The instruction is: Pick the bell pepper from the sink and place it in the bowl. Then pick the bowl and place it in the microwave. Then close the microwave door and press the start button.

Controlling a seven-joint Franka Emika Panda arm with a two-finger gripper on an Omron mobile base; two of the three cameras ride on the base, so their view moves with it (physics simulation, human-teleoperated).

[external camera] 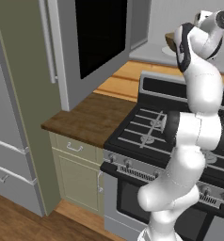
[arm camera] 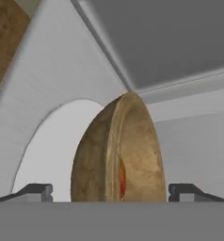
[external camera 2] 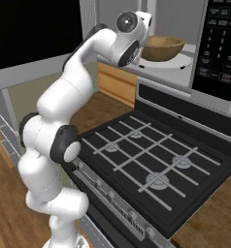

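We find the pincer (arm camera: 110, 192) released: in the hand view its two finger tips (arm camera: 38, 190) stand wide apart, one to either side of the bowl (arm camera: 118, 153), and neither appears to touch the wood. The bowl sits between them and just ahead, seen edge-on because the hand is rolled. A sliver of red-orange shows inside it, which we take to be the bell pepper (arm camera: 122, 181). Under the bowl lies the white turntable (arm camera: 50, 150), and beyond it the pale walls of the microwave (arm camera: 180, 56) close in on all sides of the pincer. The right base view confirms this: the bowl rests on the turntable inside the open cavity, with the black keypad panel (external camera 2: 218, 46) to one side of the opening, and the stove (external camera 2: 151, 160) lies below. In the left base view the microwave door (external camera: 92, 44) stands swung open, well apart from the hand and out to the arm's left. We judge the placing of the bowl to be complete and the release made. The next move calls for drawing the hand straight back out of the cavity without nudging the bowl, then reaching round behind the open door to push it shut, and after that pressing the start button on the keypad.
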